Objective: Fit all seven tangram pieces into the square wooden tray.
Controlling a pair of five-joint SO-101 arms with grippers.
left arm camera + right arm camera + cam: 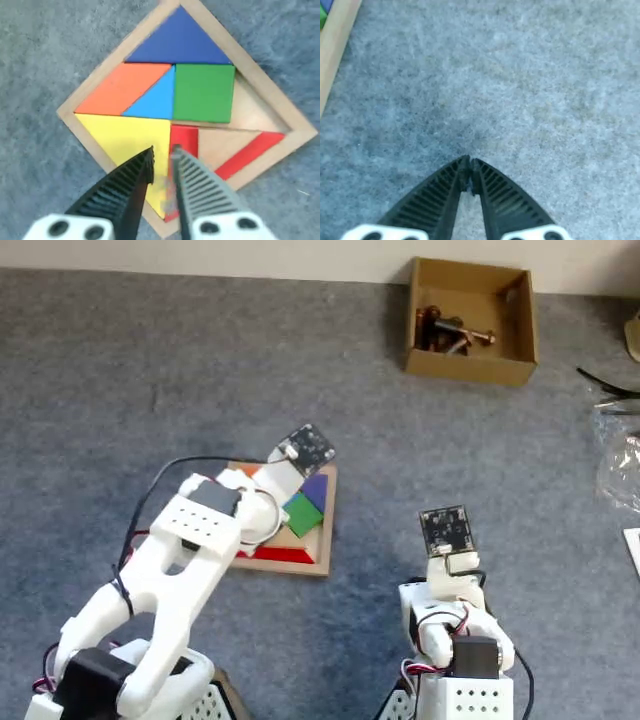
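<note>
— Where is the square wooden tray?

— Just left of centre in the high view, on the grey carpet, with the left arm stretched over it. In the left wrist view it sits like a diamond.

— What is in it?

— A dark blue triangle in the top corner. Under it are an orange parallelogram, a light blue triangle and a green square, all edge to edge. A yellow triangle lies lower left, with a red piece beside it. The pale triangle to the right may be bare tray floor or an unpainted piece; I cannot tell.

— And the left gripper?

— Slightly spread, nothing between its tips, which are over the seam of yellow and red.

— The right gripper?

— Pressed together over bare carpet, with the tray's rim at the upper left of its view.

— Anything else?

— A cardboard box at the upper right of the high view.
</note>
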